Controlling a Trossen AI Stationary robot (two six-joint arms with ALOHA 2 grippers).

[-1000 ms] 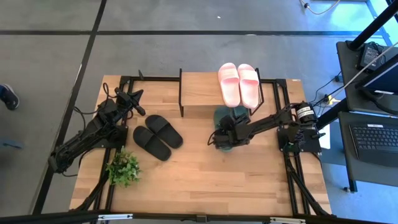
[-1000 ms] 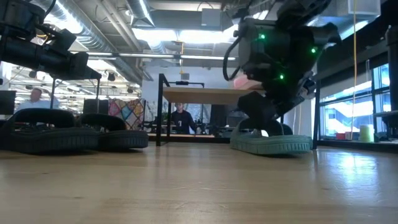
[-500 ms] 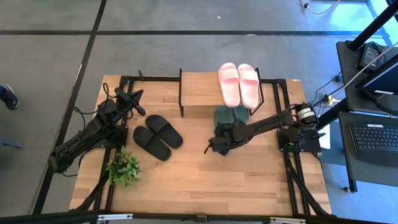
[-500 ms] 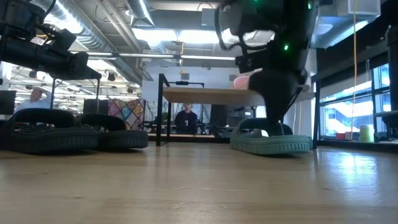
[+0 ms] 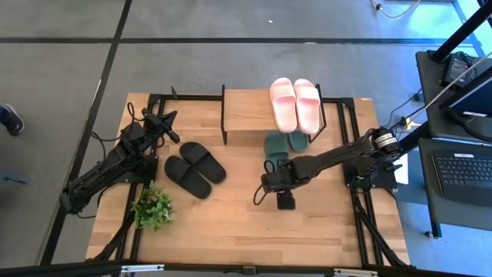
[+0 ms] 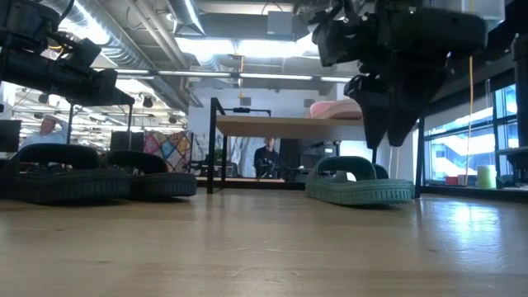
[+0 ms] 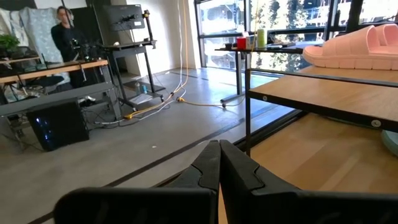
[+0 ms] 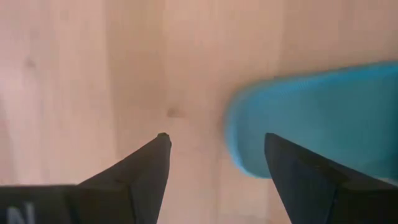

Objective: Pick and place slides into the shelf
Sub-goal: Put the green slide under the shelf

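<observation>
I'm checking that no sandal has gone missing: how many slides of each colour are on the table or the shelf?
Pale pink slides: 2, on top of the shelf
Dark green slides: 2, on the tabletop at the shelf's front edge
Black slides: 2, on the tabletop
Total: 6 slides

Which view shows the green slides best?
The high view: both green slides lie side by side, partly under the shelf. The low view shows them edge-on, the right wrist view only a blurred end, and the left wrist view at most a sliver at the frame edge.
</observation>
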